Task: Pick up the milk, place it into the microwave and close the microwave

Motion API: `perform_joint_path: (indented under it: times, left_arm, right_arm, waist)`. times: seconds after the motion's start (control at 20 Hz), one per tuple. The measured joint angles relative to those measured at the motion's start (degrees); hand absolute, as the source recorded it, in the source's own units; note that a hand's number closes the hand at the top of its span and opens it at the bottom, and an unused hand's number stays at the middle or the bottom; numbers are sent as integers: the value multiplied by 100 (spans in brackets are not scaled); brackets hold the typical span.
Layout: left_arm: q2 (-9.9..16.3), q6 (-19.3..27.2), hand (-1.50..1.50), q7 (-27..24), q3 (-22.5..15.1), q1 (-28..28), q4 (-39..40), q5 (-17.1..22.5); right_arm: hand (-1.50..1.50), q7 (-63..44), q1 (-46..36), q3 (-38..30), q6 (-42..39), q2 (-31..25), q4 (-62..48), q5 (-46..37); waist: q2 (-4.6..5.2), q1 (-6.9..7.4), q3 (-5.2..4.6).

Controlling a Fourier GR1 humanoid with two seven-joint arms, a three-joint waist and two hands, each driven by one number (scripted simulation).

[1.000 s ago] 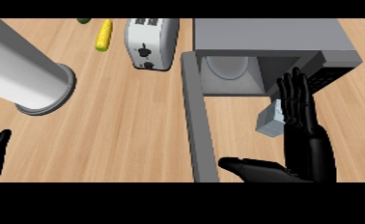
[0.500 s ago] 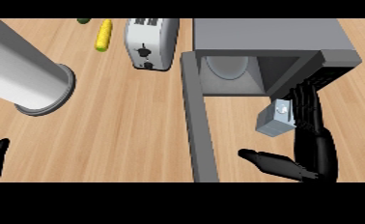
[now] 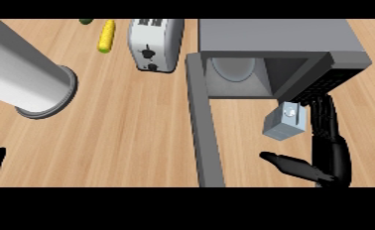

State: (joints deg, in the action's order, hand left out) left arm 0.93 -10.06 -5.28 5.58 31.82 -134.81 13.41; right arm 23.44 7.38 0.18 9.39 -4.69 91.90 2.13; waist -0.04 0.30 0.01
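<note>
One wooden counter (image 3: 132, 140) fills the view, light brown with a visible grain. On it we see a grey microwave (image 3: 282, 38) at upper right, its door (image 3: 205, 130) swung open and running down toward the lower edge, and a pale round plate (image 3: 233, 69) inside the cavity. Left of the microwave stands a white toaster (image 3: 155, 43), with a yellow corn cob (image 3: 107, 35) further left and a small green item (image 3: 86, 21) at the top edge. A large grey cylinder (image 3: 33, 83) lies tilted at far left.

We find the right hand (image 3: 326, 142) at lower right, just in front of the microwave's control panel. Its fingers (image 3: 322, 117) extend almost straight toward the control panel, and its thumb (image 3: 289, 164) spreads out to the left. The milk (image 3: 284, 123), a small grey-blue carton, sits tilted just beside those fingers, between fingers and thumb; we cannot tell whether they touch it. The carton is outside the cavity, near its lower right corner.

A dark sliver of the left hand (image 3: 1, 155) shows at the left edge.
</note>
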Motion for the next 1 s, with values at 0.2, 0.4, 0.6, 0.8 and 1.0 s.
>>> perform_joint_path:
  times: [0.2,0.4,0.6,0.8,1.0]
  left_arm:
    - [-56,-126,-150,-80,-12,211,-65,66]
    - [-78,-86,-150,-185,-156,265,-44,-51]
    - [-87,-77,-150,-185,-283,401,-149,-94]
    - [-80,-93,-150,-91,-121,252,-107,-7]
    - [-62,11,-150,-5,-195,217,-138,-67]
  right_arm:
    - [-150,492,-100,-188,-241,-75,-617,72]
    - [-150,765,-82,-246,-381,-161,-821,-2]
    - [-150,1023,-407,-308,-360,-124,-1313,-112]
    - [-150,1245,-710,-480,-414,-162,-1817,-89]
    - [-150,1507,-1018,-759,-347,-244,-2470,-67]
  waist:
    - [-1,7,0]
    - [-2,4,1]
    - [-2,14,0]
    - [-8,9,-10]
    - [-4,16,-7]
